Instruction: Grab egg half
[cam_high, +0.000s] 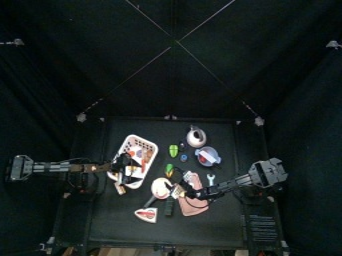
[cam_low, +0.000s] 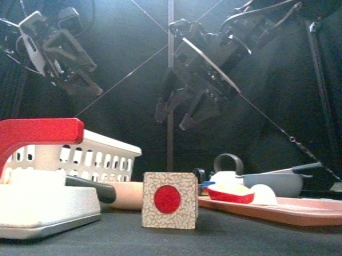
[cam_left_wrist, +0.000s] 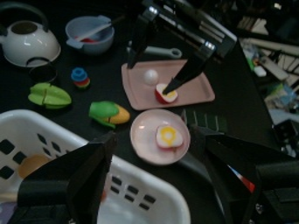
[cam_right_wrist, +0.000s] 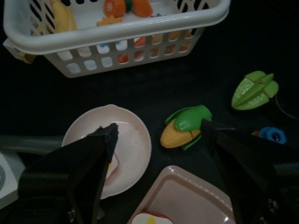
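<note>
The egg half (cam_left_wrist: 167, 136), white with a yellow yolk, lies on a round pink plate (cam_left_wrist: 142, 147); from above it is a small yellow spot (cam_high: 166, 186). My left gripper (cam_left_wrist: 152, 147) is open and empty, just short of the plate, over the white basket (cam_left_wrist: 70, 166). My right gripper (cam_right_wrist: 163, 140) is open and empty, above the pink tray. In the top view the left gripper (cam_high: 123, 178) is over the basket and the right gripper (cam_high: 198, 192) is over the pink tray (cam_high: 201, 208).
The pink tray (cam_left_wrist: 187, 80) holds a white egg piece (cam_left_wrist: 149, 76). Corn (cam_left_wrist: 111, 112), a green star fruit, a kettle (cam_left_wrist: 30, 39) and a bowl (cam_left_wrist: 91, 31) stand around. A block with a red circle (cam_low: 170, 197) stands at the front edge.
</note>
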